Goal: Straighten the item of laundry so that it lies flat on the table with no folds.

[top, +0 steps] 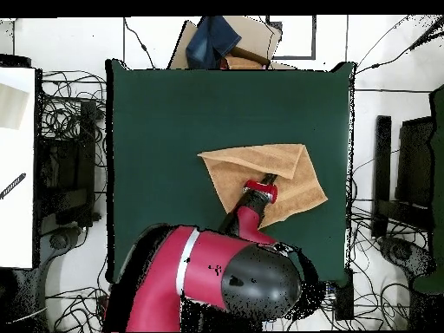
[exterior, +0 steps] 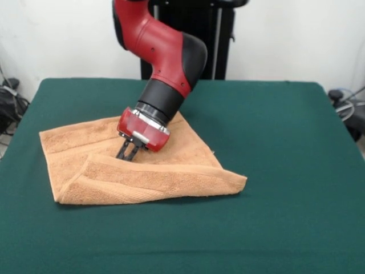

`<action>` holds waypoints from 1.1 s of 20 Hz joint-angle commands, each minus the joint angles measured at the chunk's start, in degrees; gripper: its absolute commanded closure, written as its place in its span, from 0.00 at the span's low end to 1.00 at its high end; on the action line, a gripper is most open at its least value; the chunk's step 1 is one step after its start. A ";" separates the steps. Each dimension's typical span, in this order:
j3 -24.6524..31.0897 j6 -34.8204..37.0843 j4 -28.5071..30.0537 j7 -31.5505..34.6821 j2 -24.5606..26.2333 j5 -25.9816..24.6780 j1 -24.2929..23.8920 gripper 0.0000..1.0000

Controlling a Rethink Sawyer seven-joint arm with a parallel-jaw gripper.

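One peach-orange towel (exterior: 142, 165) lies on a dark green tabletop (exterior: 285, 142), a little left of centre in the front view. It is not flat. Its lower part is folded over on itself, making a thick doubled band that runs along the bottom edge from the lower left corner to a point at the right. A crease runs up from that band toward the middle of the cloth. The upper left corner lies flat on the green surface.

A red and black robot arm (exterior: 162, 51) comes down from the top of the frame, bending toward the towel. Its tool (exterior: 129, 153) is dark, set below a red wrist with a silver ring, and it points down and to the left. The tips touch the towel at the crease, just above the folded band. The two prongs sit close together, but whether they are pinching cloth or simply resting against it cannot be made out from either view.

From above, the towel (top: 277, 169) shows as a slanted four-sided shape in the right half of the tabletop (top: 156, 121), below the middle, with a lighter fold line crossing near its right end. The arm (top: 217, 277) fills the lower centre of that frame and reaches up to the towel's lower middle part, where the tool (top: 264, 184) meets the cloth. Cables and equipment surround the tabletop on the pale floor.
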 commanded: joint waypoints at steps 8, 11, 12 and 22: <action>8.98 14.66 -7.65 10.45 2.54 -0.35 -2.66 1.00; 8.71 16.01 -6.40 10.09 0.59 -1.08 -2.65 1.00; 8.59 16.49 -6.05 10.02 0.02 -1.26 -2.62 1.00; 8.01 23.29 -5.18 9.65 -4.07 -2.17 -2.01 1.00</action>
